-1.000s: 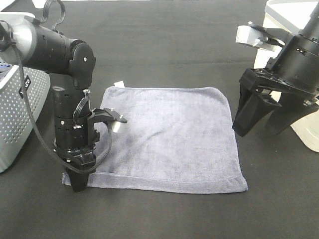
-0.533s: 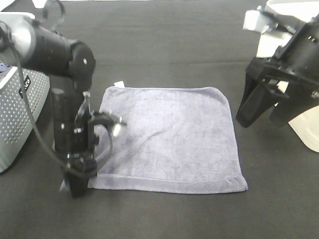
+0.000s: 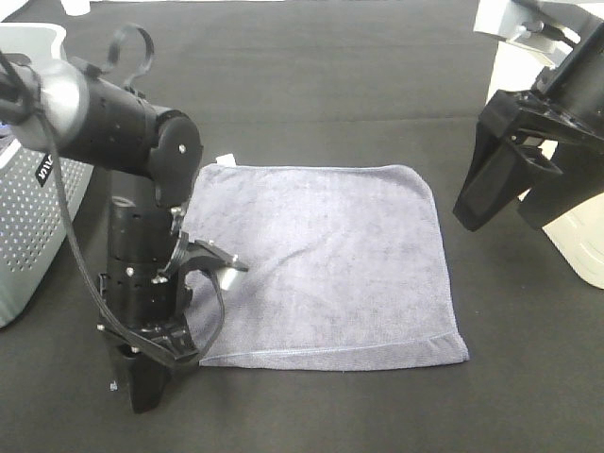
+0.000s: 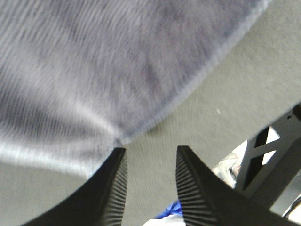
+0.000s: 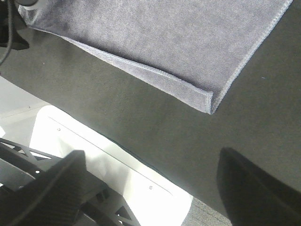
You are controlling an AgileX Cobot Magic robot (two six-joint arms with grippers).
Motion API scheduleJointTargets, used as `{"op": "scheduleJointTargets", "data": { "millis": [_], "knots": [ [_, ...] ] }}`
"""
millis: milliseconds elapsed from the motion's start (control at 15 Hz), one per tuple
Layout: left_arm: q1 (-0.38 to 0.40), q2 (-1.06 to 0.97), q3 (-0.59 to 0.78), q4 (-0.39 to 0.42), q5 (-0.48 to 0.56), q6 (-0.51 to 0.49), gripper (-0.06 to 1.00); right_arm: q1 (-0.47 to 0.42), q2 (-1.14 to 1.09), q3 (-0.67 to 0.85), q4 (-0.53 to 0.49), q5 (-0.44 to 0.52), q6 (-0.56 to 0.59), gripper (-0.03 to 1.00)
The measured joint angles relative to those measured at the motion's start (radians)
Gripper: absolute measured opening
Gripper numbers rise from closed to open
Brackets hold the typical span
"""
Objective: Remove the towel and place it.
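Grey-lavender towel (image 3: 321, 260), spread flat on the black mat (image 3: 311, 75), with a small white tag (image 3: 224, 159) at its far left corner. At the towel's near left corner, the left gripper (image 3: 142, 401), pointing down at a tilt; that corner hidden behind it in the high view, contact with the mat impossible to tell. Its fingers (image 4: 115, 183) narrow, only mat seen in the gap, a blurred towel edge just past the tips. Off the towel's right edge and raised above it, the right gripper (image 3: 500, 222), spread wide, holding nothing. Left of the towel, a grey perforated basket (image 3: 38, 236). Right of the towel, a white object (image 3: 580, 255), partly behind the right gripper.
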Motion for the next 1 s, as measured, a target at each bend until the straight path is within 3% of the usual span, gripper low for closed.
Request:
{"op": "scheduleJointTargets", "data": {
  "millis": [200, 267, 600, 733, 867, 1000],
  "knots": [
    [0.000, -0.095, 0.000, 0.057, 0.001, -0.081, 0.33, 0.000, 0.000, 0.001, 0.000, -0.002, -0.011, 0.74],
    [0.000, -0.136, 0.000, 0.085, 0.002, -0.113, 0.33, 0.000, 0.000, 0.013, 0.000, -0.050, -0.011, 0.74],
    [0.047, -0.237, -0.001, 0.142, 0.003, -0.210, 0.33, 0.003, 0.002, 0.230, -0.004, -0.529, -0.008, 0.74],
    [0.051, -0.246, -0.001, 0.142, 0.003, -0.212, 0.34, 0.058, 0.035, 0.325, -0.035, -0.714, -0.008, 0.74],
    [0.052, -0.245, -0.001, 0.142, 0.003, -0.215, 0.34, 0.129, 0.100, 0.358, -0.054, -0.796, 0.002, 0.74],
    [0.052, -0.245, -0.001, 0.142, 0.003, -0.215, 0.34, 0.135, 0.169, 0.360, -0.080, -0.828, 0.022, 0.74]
  ]
}}
